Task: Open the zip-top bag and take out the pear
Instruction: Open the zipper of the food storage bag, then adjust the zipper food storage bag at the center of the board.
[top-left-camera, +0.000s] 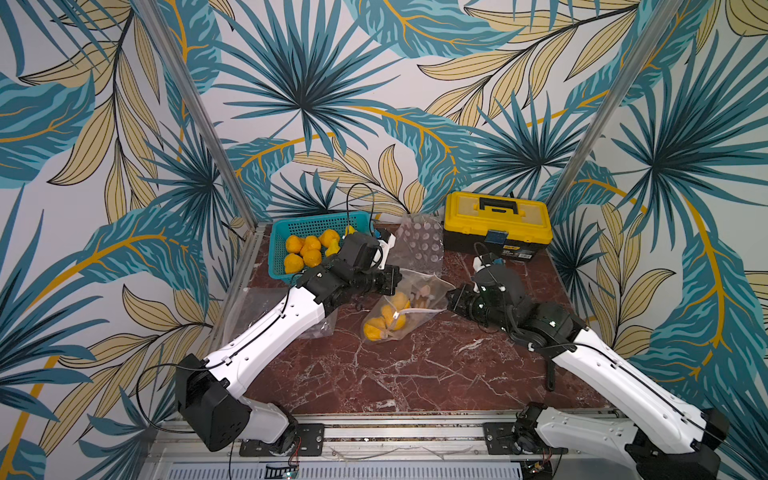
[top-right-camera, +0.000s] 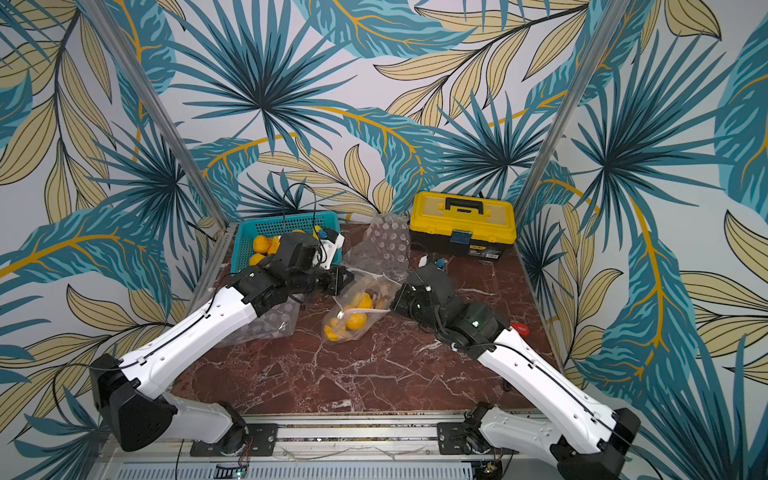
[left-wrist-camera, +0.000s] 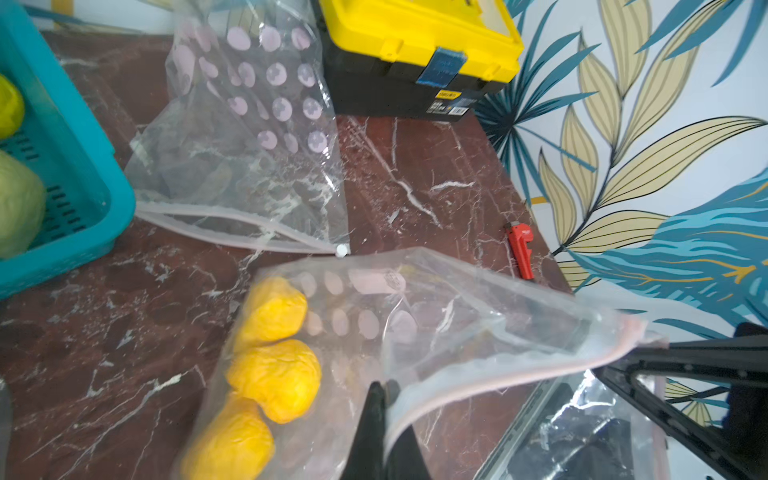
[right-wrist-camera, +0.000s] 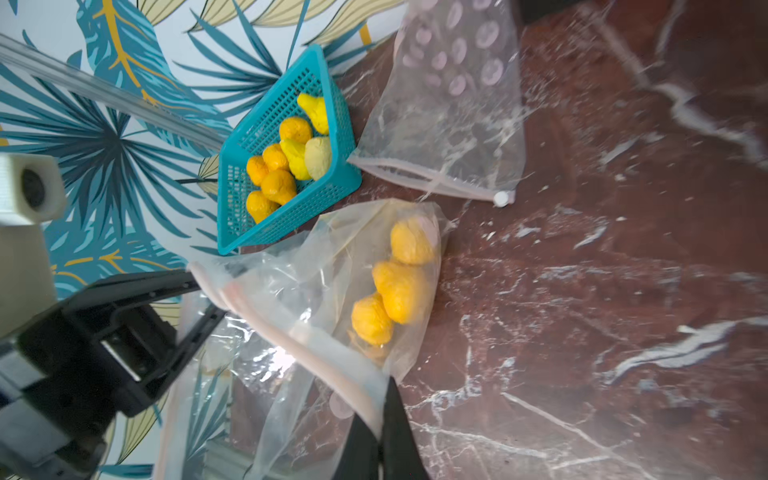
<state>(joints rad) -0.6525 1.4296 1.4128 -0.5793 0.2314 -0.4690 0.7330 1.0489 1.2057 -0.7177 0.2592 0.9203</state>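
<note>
Between both clenched hands, left hand (left-wrist-camera: 384, 399) and right hand (right-wrist-camera: 380, 409), the zip-top bag (top-left-camera: 399, 307) hangs, pears (top-left-camera: 384, 322) low.

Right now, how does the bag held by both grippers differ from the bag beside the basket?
The held bag contains yellow pears and is lifted at its mouth; the bag beside the basket looks empty and lies on the table. Both are clear, dotted zip-top bags.

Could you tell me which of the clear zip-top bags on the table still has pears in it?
The clear zip-top bag pinched between both grippers, mid-table, holds yellow pears. The dotted bag by the yellow toolbox looks empty.
</note>
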